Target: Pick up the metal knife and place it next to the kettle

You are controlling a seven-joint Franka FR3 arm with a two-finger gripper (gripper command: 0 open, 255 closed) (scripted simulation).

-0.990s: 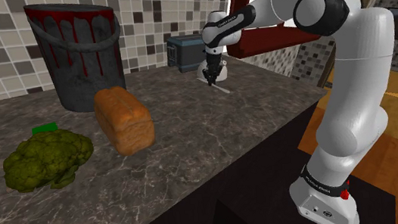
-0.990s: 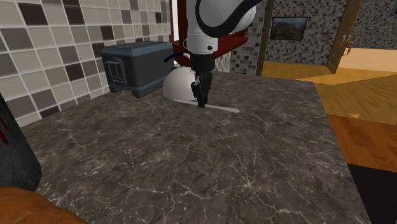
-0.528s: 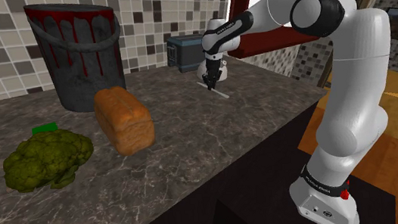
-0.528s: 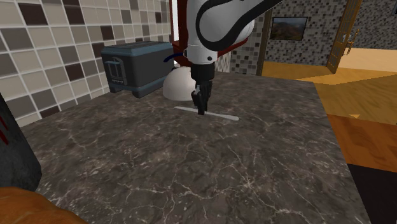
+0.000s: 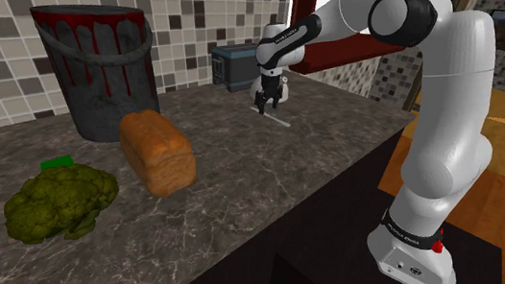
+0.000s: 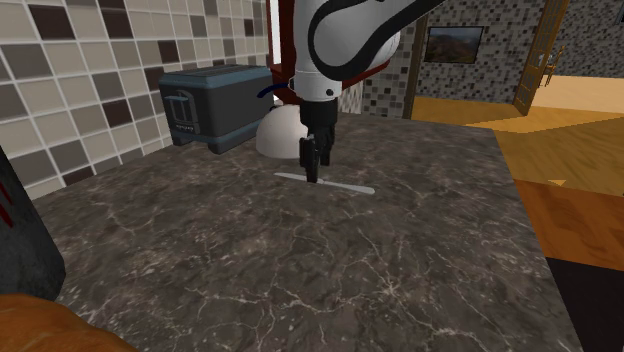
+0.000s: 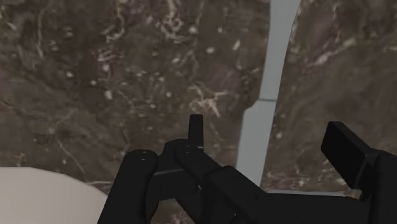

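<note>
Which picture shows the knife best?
The second exterior view: nearly the whole knife lies flat on the counter, only a bit behind the tool. The wrist view shows part of it close up; the shoulder view shows a small sliver.

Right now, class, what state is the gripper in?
Gripper: open, holding nothing; the knife lies on the counter beneath it.

flat, even, rather dim light across the counter (image 5: 245,185), and darker in the wrist view.
</note>
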